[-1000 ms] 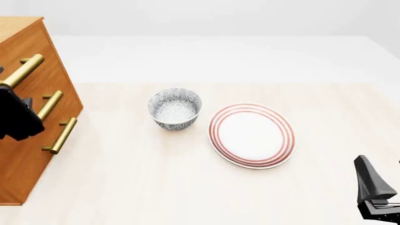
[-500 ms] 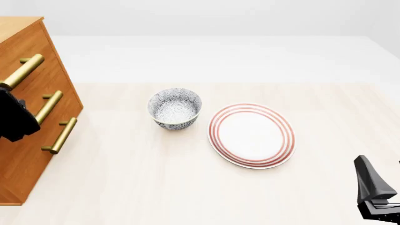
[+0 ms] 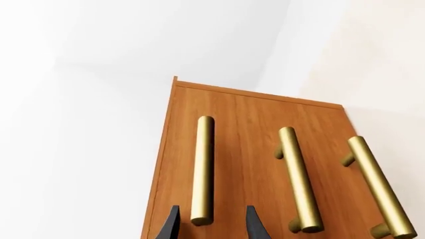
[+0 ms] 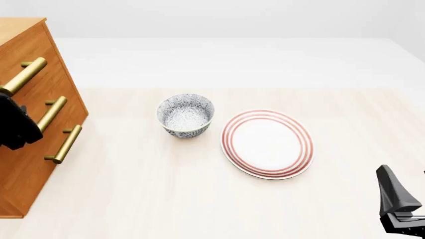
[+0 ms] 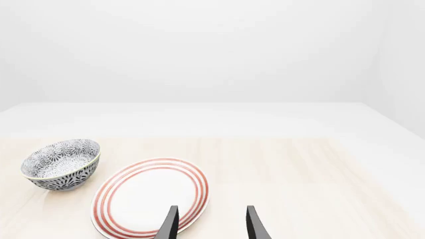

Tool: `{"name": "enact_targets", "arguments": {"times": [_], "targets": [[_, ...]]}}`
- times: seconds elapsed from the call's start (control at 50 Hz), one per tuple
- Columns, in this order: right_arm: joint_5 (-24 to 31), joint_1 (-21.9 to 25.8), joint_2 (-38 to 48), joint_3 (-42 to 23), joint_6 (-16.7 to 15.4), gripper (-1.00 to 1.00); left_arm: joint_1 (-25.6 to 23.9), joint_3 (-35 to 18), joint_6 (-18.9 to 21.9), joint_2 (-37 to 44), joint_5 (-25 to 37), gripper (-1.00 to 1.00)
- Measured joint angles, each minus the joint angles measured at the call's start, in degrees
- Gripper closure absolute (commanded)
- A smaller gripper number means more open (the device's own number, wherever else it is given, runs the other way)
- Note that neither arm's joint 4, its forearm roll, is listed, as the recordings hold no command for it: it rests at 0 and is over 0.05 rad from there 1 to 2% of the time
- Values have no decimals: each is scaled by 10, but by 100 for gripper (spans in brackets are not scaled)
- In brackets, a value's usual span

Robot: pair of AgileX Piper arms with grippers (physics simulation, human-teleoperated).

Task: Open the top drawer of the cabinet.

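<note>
The cabinet (image 4: 27, 169) stands at the table's left edge, its three brass bar handles facing right. The top drawer (image 4: 40, 47) looks flush with the cabinet front, its handle (image 4: 25, 75) uppermost. My left gripper (image 4: 15, 124) hangs in front of the drawers. In the left wrist view it (image 3: 211, 224) is open, with the near end of the top drawer's handle (image 3: 202, 169) showing between its fingertips (image 3: 171, 226). The cabinet front (image 3: 246, 114) fills only part of that view. My right gripper (image 4: 398, 204) sits at the near right, open (image 5: 211, 224) and holding nothing.
A patterned grey bowl (image 4: 186, 115) stands mid-table beside a white plate with red rings (image 4: 267, 143). Both show in the right wrist view, the bowl (image 5: 61, 164) and the plate (image 5: 151, 196). The two lower drawer handles (image 3: 299, 179) lie below the top one.
My left gripper has shifted slightly left, closer to the cabinet front. The right arm, bowl and plate have not moved.
</note>
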Motion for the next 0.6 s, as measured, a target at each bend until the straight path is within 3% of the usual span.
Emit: {"name": "enact_targets", "arguments": {"times": [0.6], "targets": [[0, 0, 0, 0, 0, -100, -3, -8, 14, -7, -4, 100]]}}
